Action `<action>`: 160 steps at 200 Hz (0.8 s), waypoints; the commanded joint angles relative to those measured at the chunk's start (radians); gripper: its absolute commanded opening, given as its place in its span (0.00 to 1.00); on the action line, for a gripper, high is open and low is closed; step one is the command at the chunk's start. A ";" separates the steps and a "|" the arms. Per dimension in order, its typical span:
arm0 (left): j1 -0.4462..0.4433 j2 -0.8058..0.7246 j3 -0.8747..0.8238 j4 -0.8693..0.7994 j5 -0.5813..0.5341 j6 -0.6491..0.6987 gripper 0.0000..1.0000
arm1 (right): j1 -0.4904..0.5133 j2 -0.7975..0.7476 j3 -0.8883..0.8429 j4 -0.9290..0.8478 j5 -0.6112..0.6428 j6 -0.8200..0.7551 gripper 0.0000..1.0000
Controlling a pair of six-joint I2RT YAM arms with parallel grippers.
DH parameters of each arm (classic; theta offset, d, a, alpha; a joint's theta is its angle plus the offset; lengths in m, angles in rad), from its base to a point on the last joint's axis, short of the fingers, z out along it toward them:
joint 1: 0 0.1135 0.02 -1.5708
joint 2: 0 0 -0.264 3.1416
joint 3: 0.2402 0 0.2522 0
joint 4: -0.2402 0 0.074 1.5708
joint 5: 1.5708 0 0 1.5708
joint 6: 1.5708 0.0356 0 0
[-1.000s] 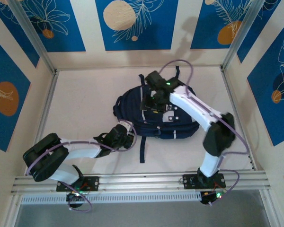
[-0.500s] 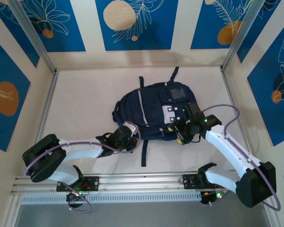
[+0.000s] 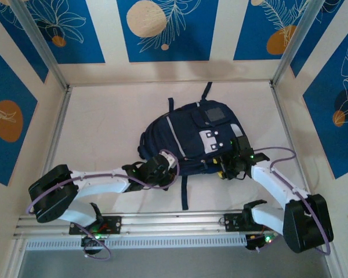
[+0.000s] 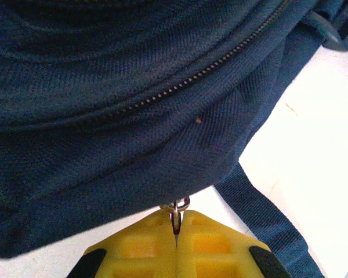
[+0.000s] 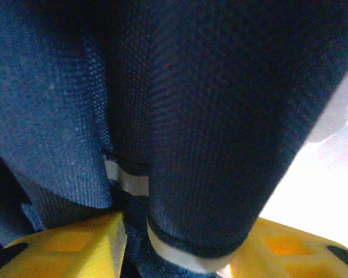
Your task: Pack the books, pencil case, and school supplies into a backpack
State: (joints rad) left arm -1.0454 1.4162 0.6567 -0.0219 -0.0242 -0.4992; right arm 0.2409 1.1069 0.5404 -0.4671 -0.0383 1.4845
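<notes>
While apparently steadying backpack, takes fabric fold between jaws of right gripper, clamping impossible to tell; pinches zipper pull at tips of closed left gripper, presumably for running zipper.

The backpack is dark navy weave with a pale stripe and white-grey patches; the zip ring at its edge is silvery. The tabletop under it is cream. The wall panels behind it are blue with white leaf outlines and orange discs. The left hand and right hand are yellow.
</notes>
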 commanded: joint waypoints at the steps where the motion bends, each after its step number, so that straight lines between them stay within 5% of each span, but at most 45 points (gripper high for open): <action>1: -0.019 -0.001 0.037 -0.032 0.038 -0.007 0.00 | -0.053 0.048 -0.012 0.125 0.042 -0.024 0.40; 30: -0.018 -0.002 0.038 -0.057 0.016 -0.017 0.00 | -0.085 0.106 0.050 0.100 0.066 -0.079 0.18; 93: -0.019 0.005 0.055 -0.107 -0.003 -0.022 0.00 | -0.141 0.193 0.165 0.076 0.069 -0.189 0.04; 109: -0.018 0.014 0.065 -0.097 0.008 -0.028 0.00 | -0.144 0.208 0.217 0.031 0.036 -0.227 0.09; 138: -0.018 0.054 0.118 -0.088 0.049 -0.024 0.00 | -0.106 0.151 0.297 -0.179 0.040 -0.240 0.38; 160: -0.019 0.084 0.161 -0.085 0.104 -0.020 0.00 | -0.064 0.033 0.242 -0.249 0.033 -0.183 0.44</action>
State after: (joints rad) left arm -1.0523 1.4742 0.7551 -0.0940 -0.0029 -0.5179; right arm 0.1383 1.2583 0.7933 -0.5903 -0.0162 1.2728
